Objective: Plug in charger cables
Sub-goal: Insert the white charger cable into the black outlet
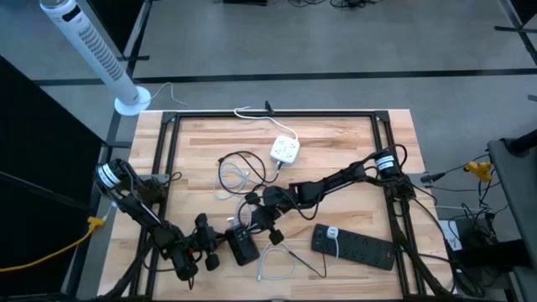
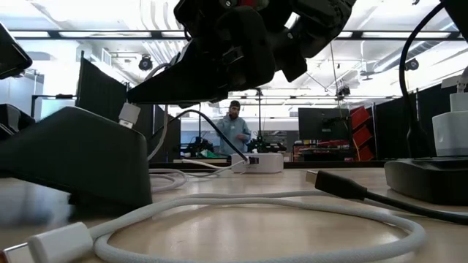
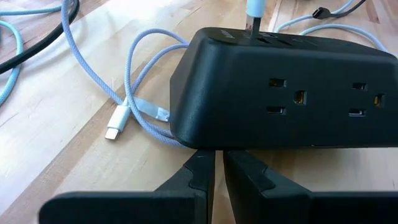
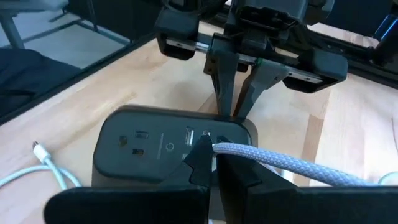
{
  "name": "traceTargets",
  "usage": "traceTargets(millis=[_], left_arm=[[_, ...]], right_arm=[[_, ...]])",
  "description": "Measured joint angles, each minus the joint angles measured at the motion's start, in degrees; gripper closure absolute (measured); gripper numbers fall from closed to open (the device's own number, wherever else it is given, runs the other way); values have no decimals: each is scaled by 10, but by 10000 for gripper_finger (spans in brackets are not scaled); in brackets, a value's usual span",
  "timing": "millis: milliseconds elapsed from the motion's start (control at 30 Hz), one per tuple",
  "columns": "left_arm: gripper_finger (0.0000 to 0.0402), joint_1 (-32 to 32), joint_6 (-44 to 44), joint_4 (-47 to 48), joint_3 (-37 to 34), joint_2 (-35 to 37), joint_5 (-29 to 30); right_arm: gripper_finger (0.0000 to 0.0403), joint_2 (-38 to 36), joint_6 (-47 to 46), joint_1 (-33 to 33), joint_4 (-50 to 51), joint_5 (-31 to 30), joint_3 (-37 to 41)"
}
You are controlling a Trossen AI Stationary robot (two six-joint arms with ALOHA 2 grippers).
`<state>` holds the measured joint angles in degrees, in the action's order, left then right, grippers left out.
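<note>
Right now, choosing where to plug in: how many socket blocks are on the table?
3: white cube far middle; long black strip near right; small black block near middle. Others may be hidden.

We see a white braided cable (image 4: 292, 163) with its plug at a port on top of the dark charging block (image 4: 161, 146). Another pale braided cable (image 3: 134, 81) loops on the wood just beside that block, its small plug (image 3: 115, 132) lying loose. Near the table's front edge a white cable (image 1: 277, 264) lies slack, and black and white cables (image 1: 237, 168) coil near the middle
</note>
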<state>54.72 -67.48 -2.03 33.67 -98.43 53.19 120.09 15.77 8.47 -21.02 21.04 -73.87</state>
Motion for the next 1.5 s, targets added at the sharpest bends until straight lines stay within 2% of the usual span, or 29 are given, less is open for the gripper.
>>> traceTargets(millis=[300,500,667,800,1000,1300,1400,1500], left_arm=[[379,-1,0,2,-1,0,7],[379,-1,-13,21,-1,2,14],[379,-1,-42,78,0,22,-29],[379,0,-39,102,0,60,-33],[379,0,17,137,0,143,-43],[379,0,249,-18,1,214,-47],[377,-4,279,-63,1,225,-51],[366,-17,279,-80,1,227,-98]], right_arm=[[403,10,-8,5,45,-3,2],[403,2,11,8,48,-63,2],[403,-25,31,8,51,-63,2],[403,-47,48,8,42,-63,2],[403,-50,48,8,21,-62,2],[403,-61,104,43,-42,-61,-16],[403,-66,149,61,-37,-60,-34],[403,-71,213,83,-20,-59,-48]])
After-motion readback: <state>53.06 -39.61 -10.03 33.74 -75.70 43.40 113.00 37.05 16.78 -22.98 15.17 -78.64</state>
